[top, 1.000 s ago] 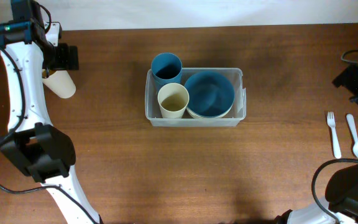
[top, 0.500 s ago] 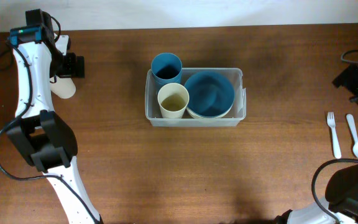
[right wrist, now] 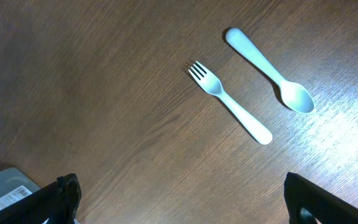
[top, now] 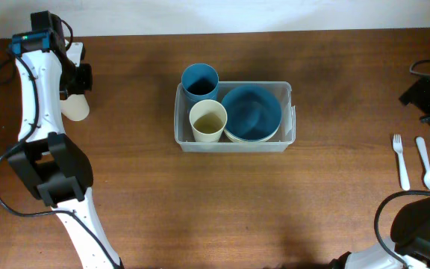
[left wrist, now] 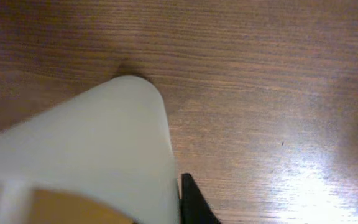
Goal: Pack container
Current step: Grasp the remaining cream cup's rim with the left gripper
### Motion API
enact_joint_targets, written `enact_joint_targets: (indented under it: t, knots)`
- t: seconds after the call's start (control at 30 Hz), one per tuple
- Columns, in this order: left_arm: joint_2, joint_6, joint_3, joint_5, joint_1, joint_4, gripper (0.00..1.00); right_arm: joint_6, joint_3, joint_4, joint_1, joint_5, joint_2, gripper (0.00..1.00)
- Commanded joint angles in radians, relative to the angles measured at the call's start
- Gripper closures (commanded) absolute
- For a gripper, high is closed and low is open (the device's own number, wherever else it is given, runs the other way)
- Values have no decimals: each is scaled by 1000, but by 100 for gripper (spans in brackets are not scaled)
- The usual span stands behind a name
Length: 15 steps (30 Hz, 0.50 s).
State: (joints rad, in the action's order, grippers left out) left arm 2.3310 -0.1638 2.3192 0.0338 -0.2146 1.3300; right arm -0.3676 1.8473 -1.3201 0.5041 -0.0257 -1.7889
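Only overhead, container [top: 237,145] apart from cup [top: 74,107]

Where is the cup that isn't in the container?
Overhead, the loose cup is at the table's far left, held in the left gripper, well to the left of the container.
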Motion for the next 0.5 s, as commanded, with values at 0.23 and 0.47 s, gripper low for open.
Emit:
enact_joint_targets:
  t: [0.23, 0.47]
  knots:
    - [-3, 58, 326, -17, -1, 171, 98, -11, -5, 0, 0, -2, -3, 1]
    - [-19, 71, 665, -305, 2, 358, 98, -11, -5, 0, 0, -2, -3, 1]
